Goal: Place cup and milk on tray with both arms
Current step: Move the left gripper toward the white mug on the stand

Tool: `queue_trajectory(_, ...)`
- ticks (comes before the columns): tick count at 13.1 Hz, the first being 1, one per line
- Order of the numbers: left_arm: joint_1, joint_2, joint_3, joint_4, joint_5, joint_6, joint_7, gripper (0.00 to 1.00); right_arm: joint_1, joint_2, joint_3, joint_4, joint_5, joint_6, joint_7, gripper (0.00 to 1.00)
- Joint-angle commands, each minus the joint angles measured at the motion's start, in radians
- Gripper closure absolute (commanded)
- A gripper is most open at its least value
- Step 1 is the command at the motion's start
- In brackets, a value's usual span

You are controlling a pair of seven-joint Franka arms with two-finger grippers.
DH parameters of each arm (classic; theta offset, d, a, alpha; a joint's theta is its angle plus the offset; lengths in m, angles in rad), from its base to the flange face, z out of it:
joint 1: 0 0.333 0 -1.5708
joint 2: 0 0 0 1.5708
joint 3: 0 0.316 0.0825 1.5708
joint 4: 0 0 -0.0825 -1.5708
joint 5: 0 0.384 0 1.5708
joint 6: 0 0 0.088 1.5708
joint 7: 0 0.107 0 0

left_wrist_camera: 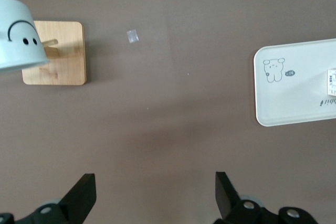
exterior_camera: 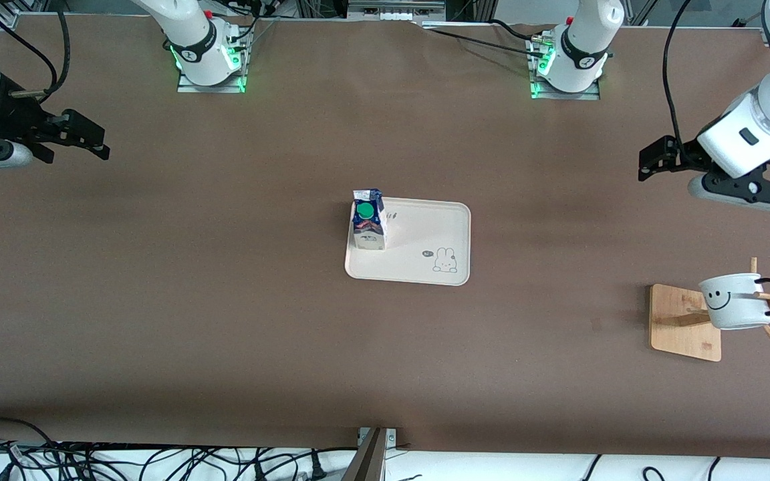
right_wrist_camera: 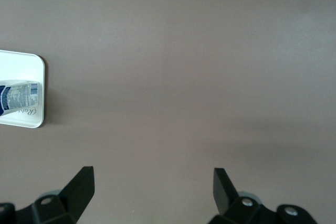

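We see the milk (exterior_camera: pixel 367 219) upright on the tray (exterior_camera: pixel 425 267) at frame centre, while the cup (exterior_camera: pixel 736 302) hangs on the wooden rack (exterior_camera: pixel 682 324) at lower right. Both the left gripper (exterior_camera: pixel 652 164) at right and the right gripper (exterior_camera: pixel 94 140) at upper left hover wide open and empty. We judge the main risk to be the cup's handle snagging a peg and tipping the rack during lift-off; nothing else obstructs the path.

The milk carton (exterior_camera: pixel 368 220), dark blue and white with a round green cap, stands upright on the cream rabbit-print tray (exterior_camera: pixel 425 267), at the tray's corner toward the right arm's end. The white smiley-face mug (exterior_camera: pixel 732 302) hangs tilted by its black handle on a wooden rack's peg, well apart from the tray toward the left arm's end of the counter.
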Motion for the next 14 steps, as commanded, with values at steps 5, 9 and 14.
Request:
queue_trajectory(5,0.043,0.167,0.008,0.168,-0.019,-0.06,0.007,0.0,0.007,0.008,0.004,0.033,-0.012,-0.011,-0.009,0.0)
queue_trajectory(9,0.054,0.228,0.008,0.225,-0.018,-0.057,0.012,0.0,0.007,0.008,0.001,0.03,-0.011,-0.012,-0.009,0.0)
queue_trajectory(14,0.103,0.198,0.011,0.146,-0.013,0.044,-0.133,0.0,0.007,0.008,0.001,0.03,-0.012,-0.013,-0.006,0.0)
